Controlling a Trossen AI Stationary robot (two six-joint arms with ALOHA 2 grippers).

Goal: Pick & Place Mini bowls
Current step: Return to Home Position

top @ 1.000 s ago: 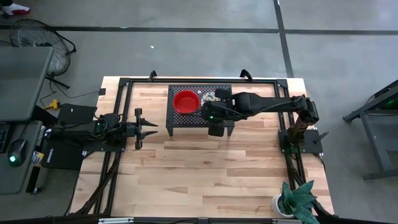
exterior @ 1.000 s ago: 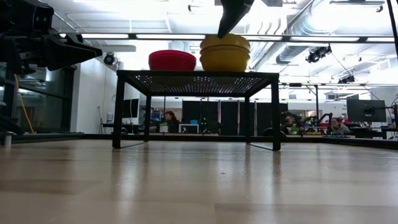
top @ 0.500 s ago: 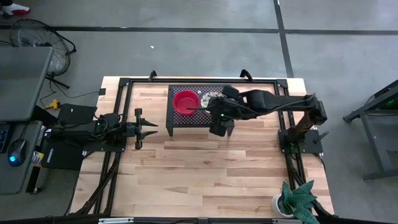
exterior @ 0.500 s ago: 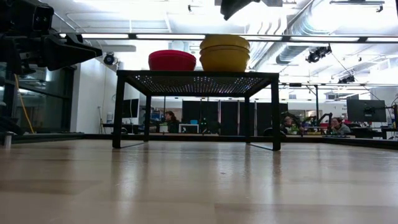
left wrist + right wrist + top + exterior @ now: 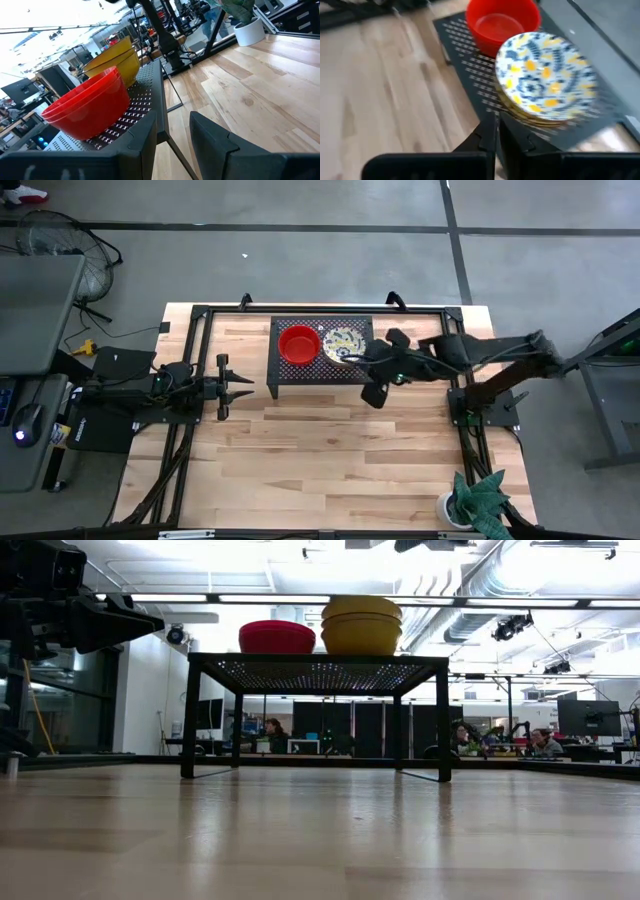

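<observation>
A stack of red mini bowls (image 5: 298, 345) (image 5: 277, 636) (image 5: 502, 25) stands by its base on a black perforated rack (image 5: 320, 376). Beside it, toward the table's right, stands a stack of floral mini bowls (image 5: 343, 343) (image 5: 545, 75), whose outsides are yellow (image 5: 361, 624) (image 5: 117, 62). My right gripper (image 5: 354, 360) (image 5: 496, 122) hovers shut just right of the floral stack, above rack height, touching nothing. My left gripper (image 5: 240, 385) (image 5: 172, 120) waits open, left of the rack.
The rack (image 5: 315, 661) stands on thin legs in the far middle of the wooden table. Black frame rails run along the table's sides. A potted plant (image 5: 478, 500) sits at the near right corner. Bare wood lies in front of the rack. People sit in the room behind.
My right gripper has risen off the floral stack, where its tip stood on the top bowl, and drawn back toward the table's right edge. Both bowl stacks have stayed in place.
</observation>
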